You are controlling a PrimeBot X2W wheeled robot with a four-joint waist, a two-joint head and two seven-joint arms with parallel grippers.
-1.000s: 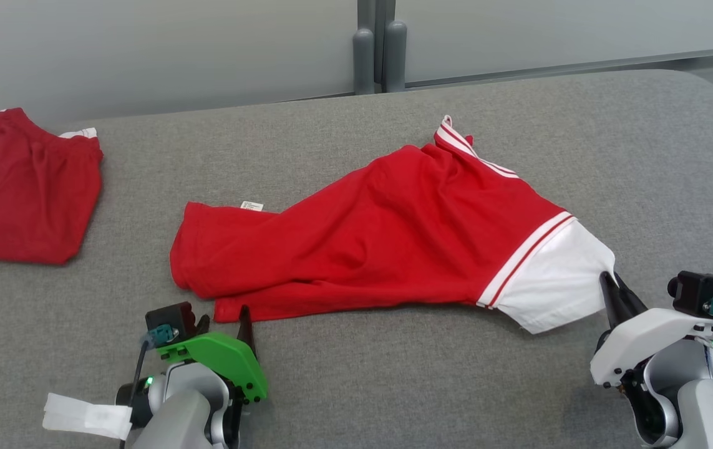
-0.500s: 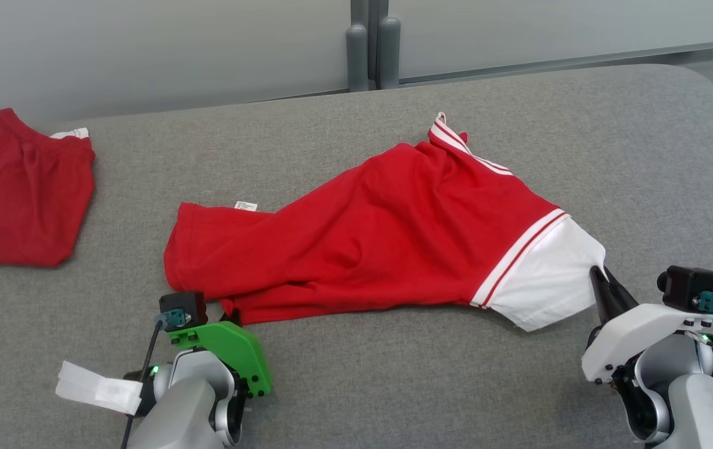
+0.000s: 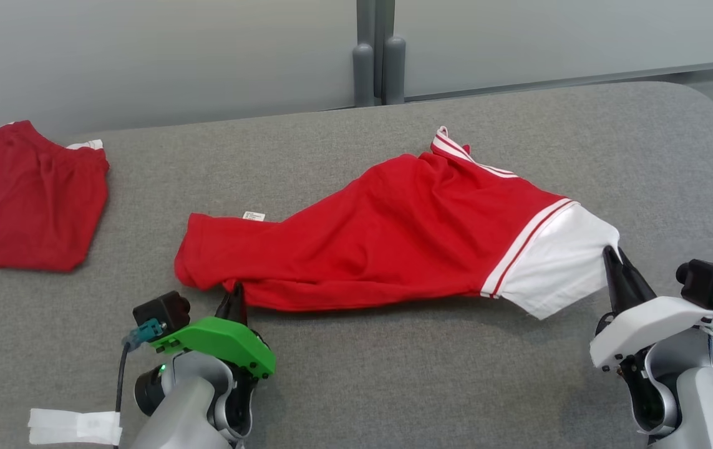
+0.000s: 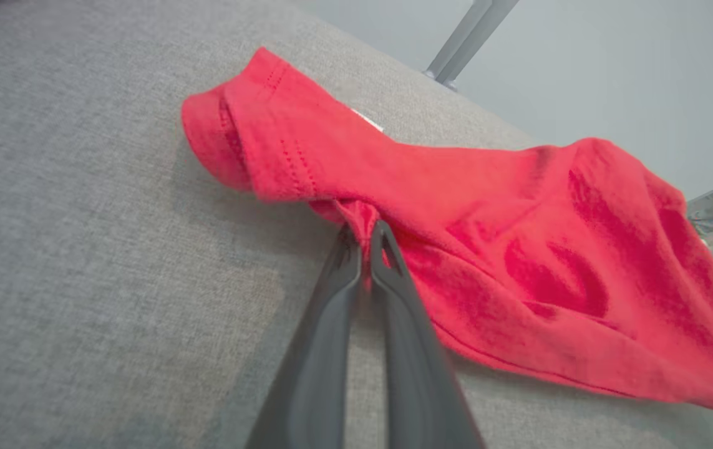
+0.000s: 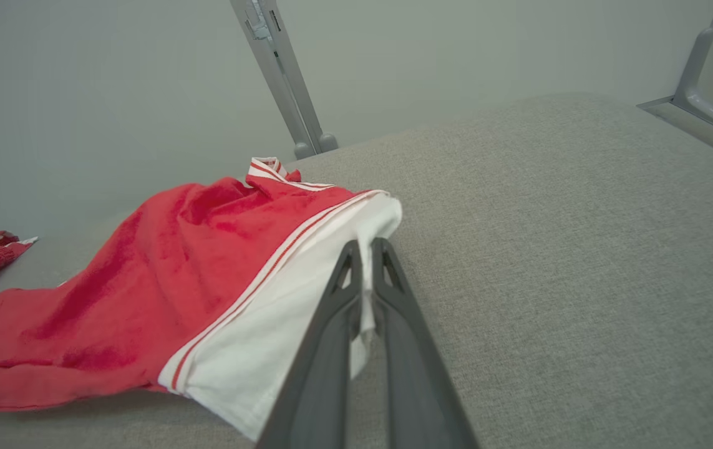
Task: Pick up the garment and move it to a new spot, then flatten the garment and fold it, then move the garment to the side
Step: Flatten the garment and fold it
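Worktop: a grey fabric-covered worktop (image 3: 393, 386), rounded at its far right corner, carries everything here.
Garment: the red jersey garment (image 3: 393, 243), with one white sleeve and striped trim, lies crumpled across the middle of the worktop. Its red hem points to the near left, its white sleeve to the near right, and its collar is bunched toward the far edge.
Second cloth: a darker red bundled cloth (image 3: 32, 193) sits by the far left corner, well apart from the garment.
Right gripper: the right gripper (image 3: 613, 252), by the near right edge, is pinched tight on the white sleeve's edge, with cloth caught between its fingers.
Left gripper: the left gripper (image 3: 236, 292), near edge and left of centre, is clamped on a fold of the red hem.
Label: a small white care label (image 3: 254, 216) peeks out at the hem's far side.
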